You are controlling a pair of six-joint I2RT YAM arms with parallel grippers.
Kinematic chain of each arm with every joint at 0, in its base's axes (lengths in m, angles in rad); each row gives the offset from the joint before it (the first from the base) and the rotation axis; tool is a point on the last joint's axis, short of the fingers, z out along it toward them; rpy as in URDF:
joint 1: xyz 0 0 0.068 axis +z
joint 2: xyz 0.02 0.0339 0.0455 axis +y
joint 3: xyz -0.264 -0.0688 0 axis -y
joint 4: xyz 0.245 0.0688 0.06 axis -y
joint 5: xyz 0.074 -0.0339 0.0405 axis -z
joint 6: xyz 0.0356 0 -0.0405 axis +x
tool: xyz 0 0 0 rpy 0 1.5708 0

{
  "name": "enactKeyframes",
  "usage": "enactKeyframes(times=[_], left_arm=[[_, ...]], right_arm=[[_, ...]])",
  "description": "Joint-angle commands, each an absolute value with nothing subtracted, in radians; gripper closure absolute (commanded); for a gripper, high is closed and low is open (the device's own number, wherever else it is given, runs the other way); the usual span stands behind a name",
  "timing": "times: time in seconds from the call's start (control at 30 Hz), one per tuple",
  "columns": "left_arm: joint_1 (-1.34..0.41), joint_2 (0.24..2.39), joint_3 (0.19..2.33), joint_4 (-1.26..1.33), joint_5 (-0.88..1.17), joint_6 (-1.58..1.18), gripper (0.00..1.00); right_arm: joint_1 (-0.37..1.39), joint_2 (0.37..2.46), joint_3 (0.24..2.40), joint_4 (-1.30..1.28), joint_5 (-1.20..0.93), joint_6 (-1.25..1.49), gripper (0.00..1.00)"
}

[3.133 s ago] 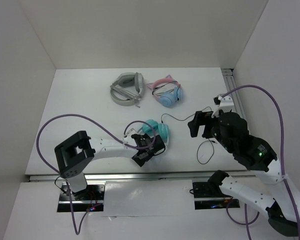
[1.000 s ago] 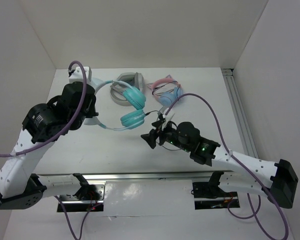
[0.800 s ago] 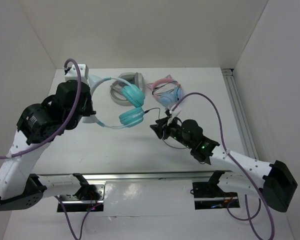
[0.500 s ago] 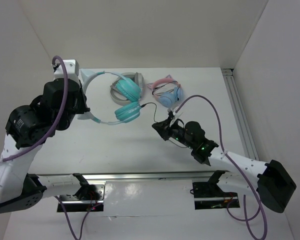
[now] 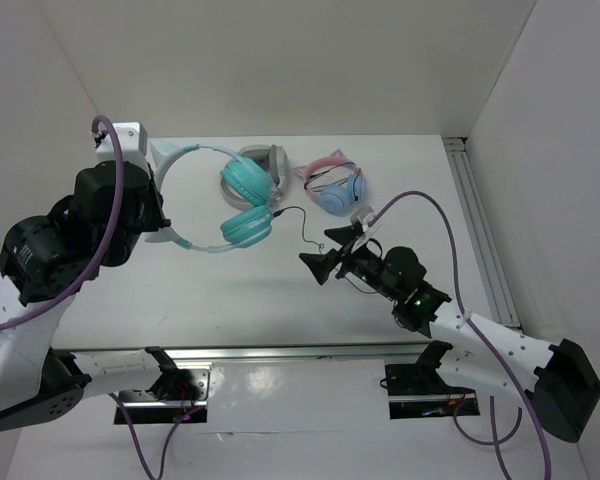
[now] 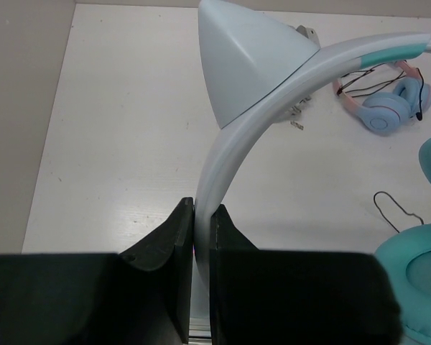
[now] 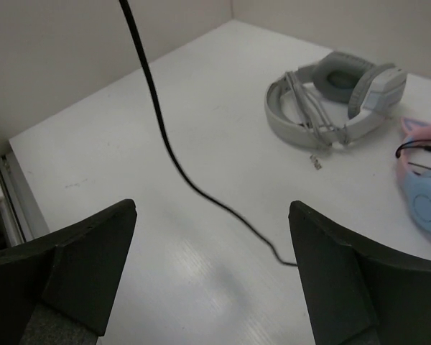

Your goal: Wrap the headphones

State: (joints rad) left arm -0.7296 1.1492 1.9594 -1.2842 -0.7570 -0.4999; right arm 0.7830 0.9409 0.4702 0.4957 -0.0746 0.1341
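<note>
The headphones hang above the table, teal ear cups to the right and the pale headband with its cat ear to the left. My left gripper is shut on the headband, which is pinched between both fingers. The thin black cable trails from the lower ear cup down to the table towards my right gripper. That gripper is open, and the cable runs loose in front of its spread fingertips, touching neither.
Grey headphones lie at the back, partly behind the raised teal cups. Pink-banded light-blue headphones lie beside them. A metal rail runs along the table's right edge, and white walls enclose the table.
The left arm has carried the headphones to the left and farther back. The right gripper, narrowed near the cable half a second ago, now stands wide open, slightly nearer.
</note>
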Motion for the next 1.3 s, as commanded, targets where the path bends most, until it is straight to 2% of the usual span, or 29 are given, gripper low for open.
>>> enactKeyframes(times=[0.0,0.17,0.33,0.43,0.47,0.5,0.57,0.7,0.73,0.77,0.9,0.97,1.13,1.23,1.27], left_arm=[[-0.726,1.132,2.017,-1.221,-0.784,-0.528,1.00],[-0.726,1.154,2.040,-1.230,-0.775,-0.528,1.00],[-0.726,1.164,2.080,-1.230,-0.764,-0.537,1.00],[-0.726,1.173,2.121,-1.244,-0.755,-0.537,1.00],[-0.726,1.173,2.131,-1.253,-0.755,-0.537,1.00],[-0.726,1.173,2.131,-1.253,-0.755,-0.537,1.00],[-0.726,1.173,2.157,-1.264,-0.765,-0.537,1.00],[-0.726,1.173,2.157,-1.275,-0.799,-0.528,1.00],[-0.726,1.173,2.157,-1.275,-0.799,-0.528,1.00],[-0.726,1.173,2.143,-1.275,-0.799,-0.537,1.00],[-0.726,1.163,2.102,-1.249,-0.773,-0.537,1.00],[-0.726,1.163,2.088,-1.238,-0.773,-0.546,1.00],[-0.726,1.154,2.036,-1.227,-0.875,-0.546,1.00],[-0.726,1.163,1.987,-1.216,-0.954,-0.557,1.00],[-0.726,1.173,1.962,-1.207,-1.003,-0.567,1.00]], right_arm=[[0.790,0.888,0.477,0.448,-0.009,0.095,0.06],[0.790,0.917,0.520,0.388,-0.009,0.074,0.05],[0.790,1.041,0.557,0.399,-0.107,0.054,0.05],[0.790,1.092,0.540,0.475,-0.069,0.054,0.09],[0.790,1.106,0.529,0.489,-0.051,0.066,0.12],[0.778,1.123,0.529,0.501,-0.040,0.066,0.24],[0.733,1.172,0.529,0.525,-0.040,0.096,0.35],[0.660,1.206,0.483,0.592,-0.132,0.149,0.45],[0.649,1.206,0.474,0.629,-0.144,0.158,0.63],[0.635,1.206,0.462,0.647,-0.153,0.172,0.73],[0.626,1.216,0.492,0.669,-0.153,0.183,0.94],[0.626,1.226,0.512,0.658,-0.144,0.192,0.99],[0.644,1.177,0.503,0.580,-0.078,0.204,1.00],[0.716,1.083,0.480,0.470,0.088,0.204,1.00],[0.770,1.018,0.463,0.395,0.217,0.215,1.00]])
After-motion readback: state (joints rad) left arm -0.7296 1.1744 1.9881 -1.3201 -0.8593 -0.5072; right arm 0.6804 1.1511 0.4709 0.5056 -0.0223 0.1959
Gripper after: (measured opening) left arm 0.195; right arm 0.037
